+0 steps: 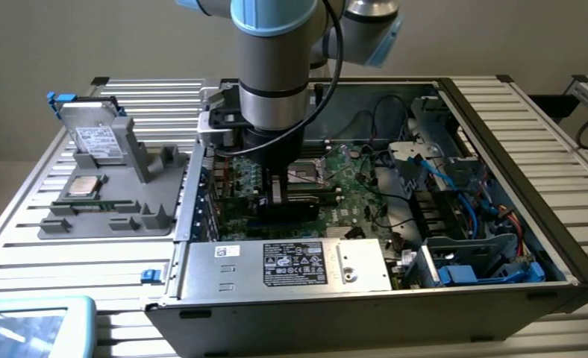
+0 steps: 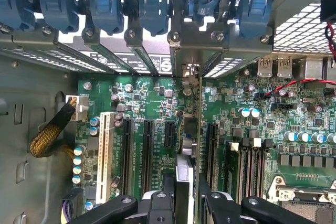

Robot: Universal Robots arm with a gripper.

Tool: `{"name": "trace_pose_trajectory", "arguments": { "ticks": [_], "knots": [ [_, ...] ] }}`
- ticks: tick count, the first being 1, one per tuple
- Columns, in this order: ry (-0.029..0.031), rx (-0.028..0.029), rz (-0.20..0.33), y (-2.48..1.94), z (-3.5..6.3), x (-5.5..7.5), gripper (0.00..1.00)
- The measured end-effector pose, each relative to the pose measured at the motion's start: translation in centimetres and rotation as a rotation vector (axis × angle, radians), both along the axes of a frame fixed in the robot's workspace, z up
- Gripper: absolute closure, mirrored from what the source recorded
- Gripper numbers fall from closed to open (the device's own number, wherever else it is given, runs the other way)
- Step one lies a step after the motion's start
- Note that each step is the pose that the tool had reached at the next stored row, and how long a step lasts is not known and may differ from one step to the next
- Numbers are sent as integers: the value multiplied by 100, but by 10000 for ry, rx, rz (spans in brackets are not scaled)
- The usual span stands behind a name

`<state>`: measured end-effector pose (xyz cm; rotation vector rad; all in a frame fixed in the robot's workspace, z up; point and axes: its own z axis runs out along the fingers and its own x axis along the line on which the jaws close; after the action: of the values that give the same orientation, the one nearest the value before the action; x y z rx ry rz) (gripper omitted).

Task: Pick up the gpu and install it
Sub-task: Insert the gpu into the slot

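Claw (image 1: 280, 195) is seen lowered inside the open PC case (image 1: 533, 246), over the motherboard (image 1: 349, 183) near the case's rear wall. In the wrist view, the claw (image 2: 185, 192) is clenched on the gpu (image 2: 188, 129), which is held edge-on and upright between the black fingers (image 2: 157, 208). The card's lower edge sits at the expansion slots (image 2: 147, 145), between two black slots; whether it is fully seated cannot be told. Its metal bracket is lined up with the rear slot openings, below the blue retention clips (image 2: 155, 11). Case is lying on the slatted desk (image 1: 563, 119). A grey parts tray (image 1: 110, 201) is placed on the desk beside the case, toward the exterior view's left, with a hard drive (image 1: 97, 138) stood in it.
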<state>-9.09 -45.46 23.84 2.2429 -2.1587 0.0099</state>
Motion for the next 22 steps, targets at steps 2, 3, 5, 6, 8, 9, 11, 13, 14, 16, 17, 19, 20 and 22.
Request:
{"name": "trace_pose_trajectory", "arguments": {
  "ticks": [2, 3, 5, 6, 8, 9, 11, 13, 14, 16, 17, 19, 20, 22],
  "knots": [
    [1, 0, 1, 0, -3, 0, 73],
    [1, -1, 1, 0, -5, 0, 73],
    [1, 0, -6, 0, -8, 0, 73],
    [-1, 0, -8, 0, -10, 0, 73],
    [0, -1, -11, 0, -12, 0, 73],
    [0, -1, -10, 0, -13, 0, 73],
    [0, -1, -11, 0, -13, 0, 73],
    [-1, 0, -11, 0, -14, 0, 73],
    [0, 1, -11, 0, -14, 0, 73],
    [0, 1, -11, 0, -14, 0, 73],
    [0, 1, -11, 0, -14, 0, 73],
    [0, 1, -11, 0, -14, 0, 73],
    [0, 2, -11, 0, -14, 0, 73],
    [0, 12, -17, 1, -18, -3, 72]
  ]
}}
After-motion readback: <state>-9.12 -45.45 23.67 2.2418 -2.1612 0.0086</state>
